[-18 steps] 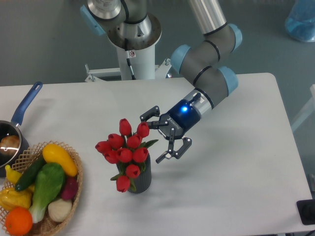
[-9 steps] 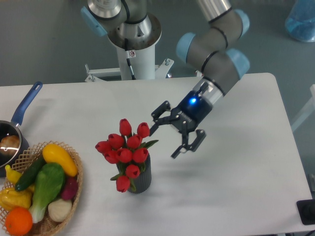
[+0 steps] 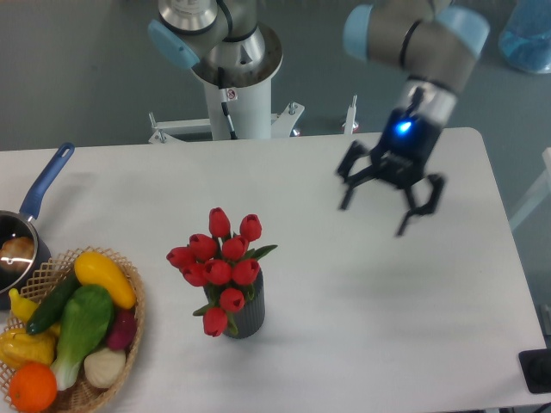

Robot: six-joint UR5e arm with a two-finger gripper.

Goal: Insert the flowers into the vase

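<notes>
Near the middle of the white table (image 3: 413, 310), the bunch of red tulip buds with green leaves (image 3: 219, 267) stands in the small dark grey ribbed cylinder vase (image 3: 246, 315), the blooms spreading wider than its mouth. The black two-finger gripper (image 3: 375, 218) hangs well apart to the right, fingers spread wide and holding nothing. At the left edge sit a wicker basket of vegetables (image 3: 67, 335) and a blue-handled saucepan (image 3: 26, 232).

Bright, even light; soft shadows; motion-blurred tool (image 3: 389, 198).
</notes>
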